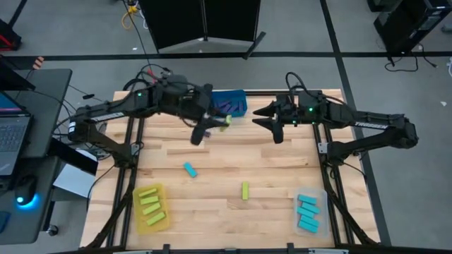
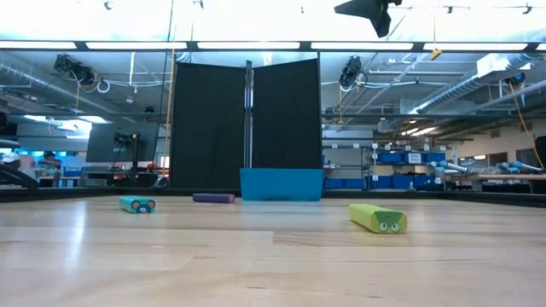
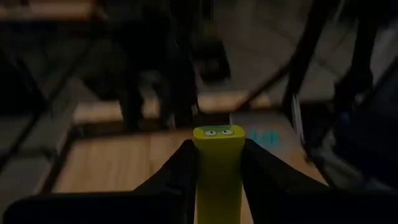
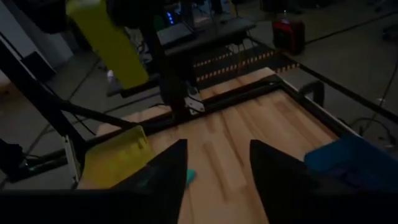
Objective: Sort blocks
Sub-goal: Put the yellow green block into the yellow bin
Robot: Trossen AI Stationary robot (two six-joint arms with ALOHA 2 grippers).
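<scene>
From above, the left gripper (image 1: 224,121) holds a lime block (image 1: 226,120) tight, right beside the blue bin (image 1: 236,95). The right gripper (image 1: 259,117) is open with nothing in it, just across from the left one.

Down low, a second lime block (image 2: 378,218) lies on the table (image 2: 273,264).

The left wrist camera shows the held block (image 3: 219,171) squeezed between both fingers (image 3: 177,177).

The right wrist camera shows the fingers (image 4: 165,171) spread apart over the wood.

No writing can be read.

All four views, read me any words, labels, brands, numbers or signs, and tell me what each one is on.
No text can be read in any view.
Right arm: pale lettering along the link, too small to read.
Laptop screen: content too small to read.
Lime block in the left gripper: a printed cartoon face, no words.
</scene>
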